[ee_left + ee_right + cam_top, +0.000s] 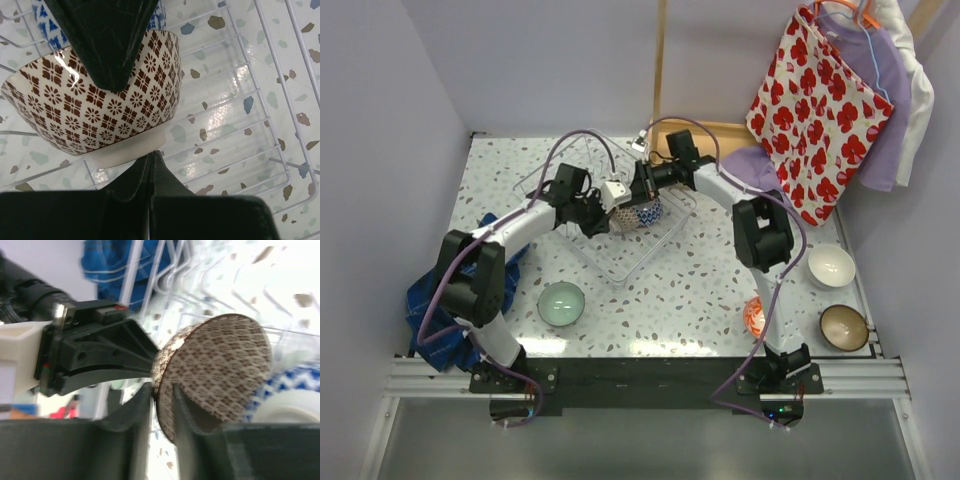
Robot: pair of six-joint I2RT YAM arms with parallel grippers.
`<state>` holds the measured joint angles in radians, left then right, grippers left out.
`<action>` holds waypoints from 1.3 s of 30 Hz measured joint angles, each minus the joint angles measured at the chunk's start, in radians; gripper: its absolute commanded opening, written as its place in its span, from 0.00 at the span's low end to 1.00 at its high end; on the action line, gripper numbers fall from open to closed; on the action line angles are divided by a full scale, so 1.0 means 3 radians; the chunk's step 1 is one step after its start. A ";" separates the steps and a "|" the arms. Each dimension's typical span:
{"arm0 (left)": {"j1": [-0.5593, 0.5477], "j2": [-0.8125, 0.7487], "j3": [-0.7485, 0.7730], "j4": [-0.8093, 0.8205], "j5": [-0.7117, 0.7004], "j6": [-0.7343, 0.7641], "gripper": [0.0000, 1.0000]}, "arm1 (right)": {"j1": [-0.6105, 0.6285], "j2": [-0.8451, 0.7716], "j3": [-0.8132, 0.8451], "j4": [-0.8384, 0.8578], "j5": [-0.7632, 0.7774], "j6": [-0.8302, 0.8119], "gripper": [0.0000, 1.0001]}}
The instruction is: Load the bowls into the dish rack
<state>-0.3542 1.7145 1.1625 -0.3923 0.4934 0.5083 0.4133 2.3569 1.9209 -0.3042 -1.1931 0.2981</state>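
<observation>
The brown net-patterned bowl [642,215] lies tipped on its side inside the clear dish rack [620,262]. It leans against a blue-and-white patterned bowl [295,390]. My right gripper [164,390] straddles the brown bowl's rim [220,365], one finger inside and one outside. Its jaws stand slightly apart, with a sliver of light beside the bowl's wall. My left gripper [152,156] is shut and empty, its tips against the bowl's pale foot [125,152]. A pale green bowl [561,303], a white bowl [831,265] and a brown glazed bowl [844,327] sit on the table. An orange bowl [752,316] shows partly behind the right arm.
A blue cloth [432,305] lies crumpled at the table's left edge. A shallow wooden box [725,132] stands at the back. A red-flowered bag [815,105] hangs at the back right over the table corner. The rack's wire prongs [240,75] rise close around both grippers.
</observation>
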 measured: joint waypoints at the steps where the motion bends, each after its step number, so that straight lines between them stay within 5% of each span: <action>1: -0.0003 0.0024 0.0022 0.0017 -0.0003 -0.0004 0.00 | -0.0013 -0.0004 0.0031 -0.0060 0.0076 -0.0086 0.42; 3: -0.0006 0.0072 0.0067 0.0060 -0.0009 -0.0013 0.00 | -0.0046 -0.0033 0.0055 -0.0170 0.0262 -0.0256 0.52; 15: -0.0085 0.0348 0.0418 0.0308 -0.0004 -0.0141 0.00 | -0.0345 -0.0978 -0.0566 -0.0113 0.1292 -0.0832 0.56; 22: -0.0168 0.0562 0.0779 0.0350 0.0005 -0.0230 0.00 | -0.0313 -0.1425 -0.0921 0.0107 0.1471 -0.0888 0.56; 37: -0.0233 0.0783 0.1034 0.0561 -0.0132 -0.0412 0.00 | -0.0309 -0.1500 -0.1160 0.0020 0.1640 -0.1116 0.56; 39: -0.0233 0.0729 0.1034 0.0542 -0.0164 -0.0437 0.07 | -0.0309 -0.1598 -0.1205 -0.0020 0.1658 -0.1167 0.56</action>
<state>-0.4240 1.9331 1.4727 -0.2298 0.4442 0.3771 0.3206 1.8774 1.5593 -0.3103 -0.6956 -0.0521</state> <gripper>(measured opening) 0.013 0.558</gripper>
